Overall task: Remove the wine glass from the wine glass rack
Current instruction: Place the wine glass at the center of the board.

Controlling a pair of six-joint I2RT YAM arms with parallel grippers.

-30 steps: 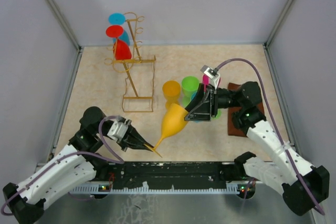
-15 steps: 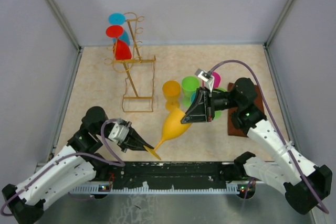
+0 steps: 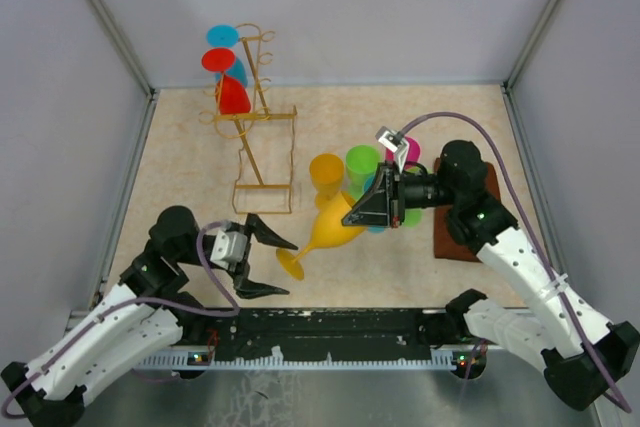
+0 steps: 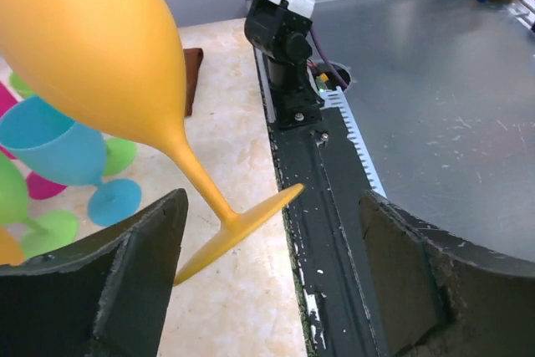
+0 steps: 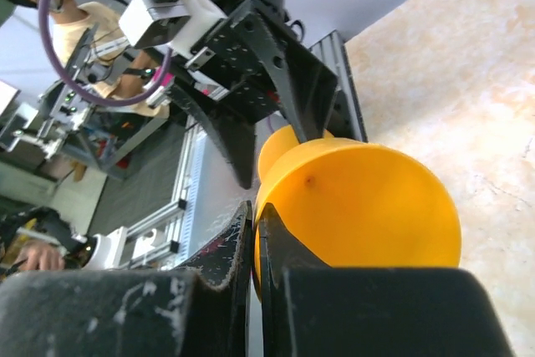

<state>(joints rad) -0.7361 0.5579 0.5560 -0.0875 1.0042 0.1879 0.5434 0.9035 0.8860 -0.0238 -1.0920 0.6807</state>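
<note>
Two claws flank the tilted orange wine glass (image 3: 338, 231) at mid-frame: right claw (image 3: 350, 219) pinched shut on its bowl rim, left claw (image 3: 282, 269) spread wide about its foot, well apart from the wine glass rack (image 3: 262, 137) at upper left.

Wine glass rack (image 3: 262, 147) stood at far left of bench (image 3: 190, 177), hung glasses (image 3: 230, 87) near its top. Cluster of upright glasses (image 3: 345, 169) stood right of centre, just behind the right hand (image 3: 350, 219). Wine glass (image 3: 330, 232) was tilted in front of the cluster, between the two hands: bowl to the right, its rim between the right hand's fingers; foot to the left, high over the bench, between the spread fingertips of the left hand (image 3: 290, 269). Mat (image 3: 450, 243) lay at right, under the right arm.
</note>
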